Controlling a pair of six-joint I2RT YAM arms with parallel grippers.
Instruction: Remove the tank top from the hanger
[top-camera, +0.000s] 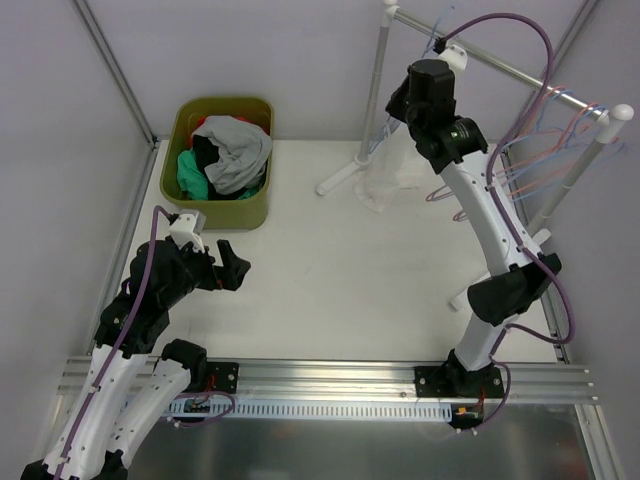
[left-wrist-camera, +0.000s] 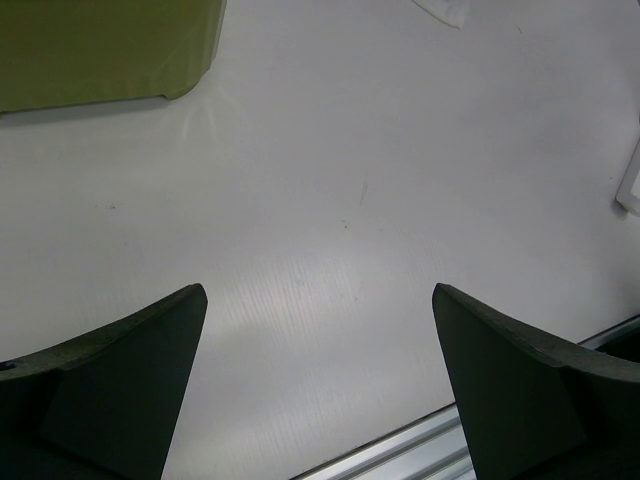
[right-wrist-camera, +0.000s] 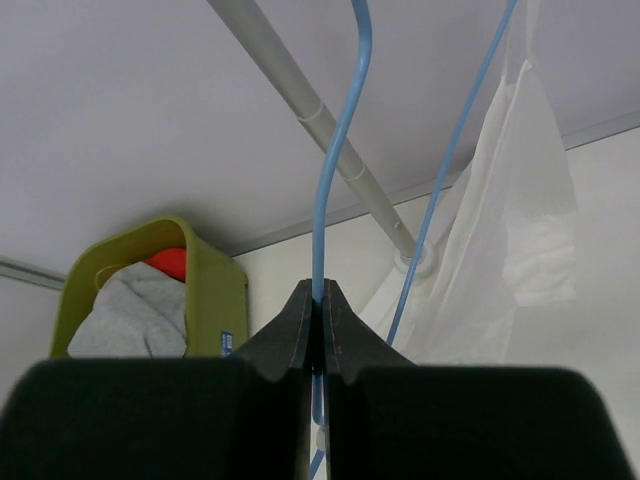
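A sheer white tank top (top-camera: 383, 170) (right-wrist-camera: 500, 270) hangs from a thin blue wire hanger (right-wrist-camera: 340, 150) on the rail (top-camera: 505, 68) of a clothes rack at the back right. My right gripper (right-wrist-camera: 319, 292) (top-camera: 400, 100) is raised next to the rail's left end and is shut on the blue hanger's wire, which runs up from between its fingertips. My left gripper (left-wrist-camera: 318, 300) (top-camera: 232, 268) is low over the white table (left-wrist-camera: 330, 180) at the front left, open wide with nothing between its fingers.
A green bin (top-camera: 218, 160) (right-wrist-camera: 215, 290) of mixed clothes stands at the back left. Several empty pink and blue hangers (top-camera: 545, 150) hang at the rail's right end. The rack's upright pole (top-camera: 378, 85) and white feet (top-camera: 345, 178) stand on the table. An aluminium rail (top-camera: 330, 380) edges the front.
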